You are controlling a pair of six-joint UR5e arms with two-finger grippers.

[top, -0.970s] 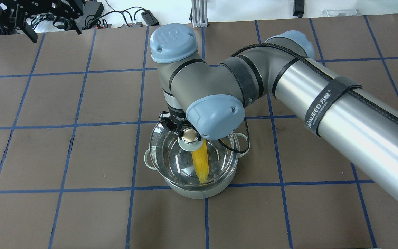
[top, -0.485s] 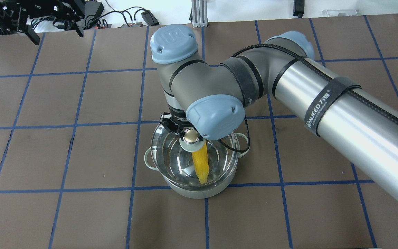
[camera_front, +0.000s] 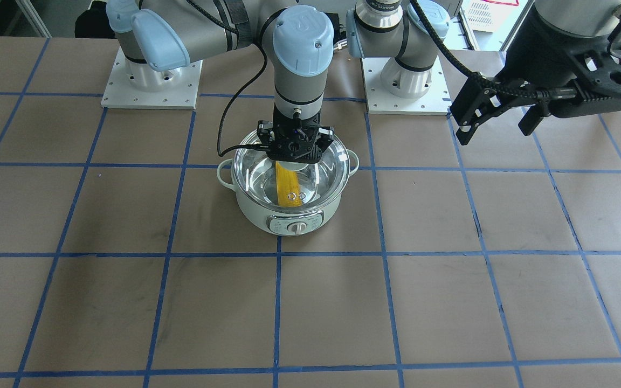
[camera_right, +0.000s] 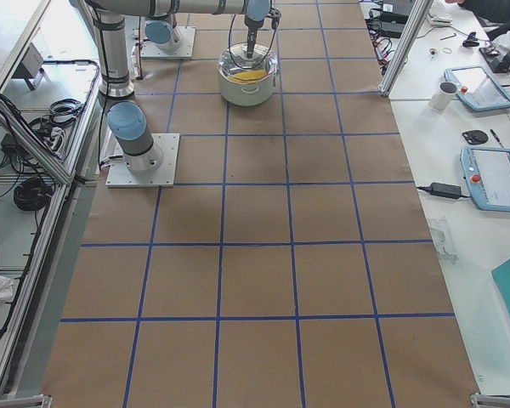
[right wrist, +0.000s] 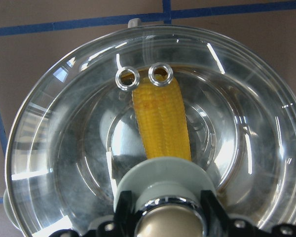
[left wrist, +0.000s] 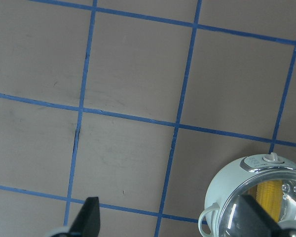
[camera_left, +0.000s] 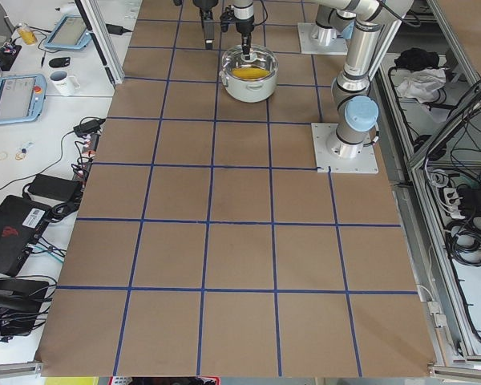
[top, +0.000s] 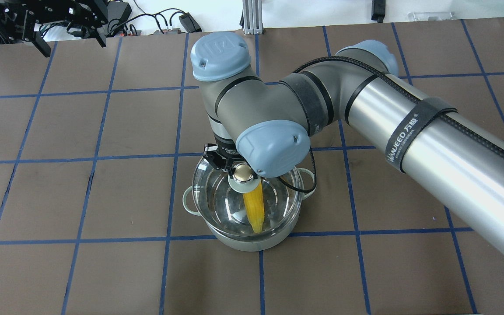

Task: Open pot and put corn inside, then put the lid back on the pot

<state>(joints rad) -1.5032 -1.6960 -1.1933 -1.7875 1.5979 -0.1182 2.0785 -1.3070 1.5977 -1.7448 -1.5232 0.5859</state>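
The mint-green pot [camera_front: 256,214] stands mid-table with the yellow corn [camera_front: 287,182] lying inside it. The glass lid [camera_front: 254,171] covers the pot's mouth; I cannot tell whether it rests fully on the rim. My right gripper [camera_front: 294,159] comes straight down and is shut on the lid's gold knob [top: 244,172]. In the right wrist view the fingers [right wrist: 123,210] flank the knob, with the corn [right wrist: 163,123] and two vent rings under the glass [right wrist: 64,148]. My left gripper [camera_front: 496,116] is open and empty, raised far off to the side. It also shows in the overhead view [top: 68,37].
The brown table [top: 103,197] has a blue tape grid. The pot's dial panel [camera_front: 294,225] faces away from the robot. The right arm's cable [top: 309,183] hangs over the pot's handle. Both arm bases [camera_front: 151,81] stand behind the pot. Tablets and a mug [camera_right: 446,93] lie on side benches.
The right gripper with the lid has stayed almost still over the pot. The corn and pot have not moved. The left arm is almost still.
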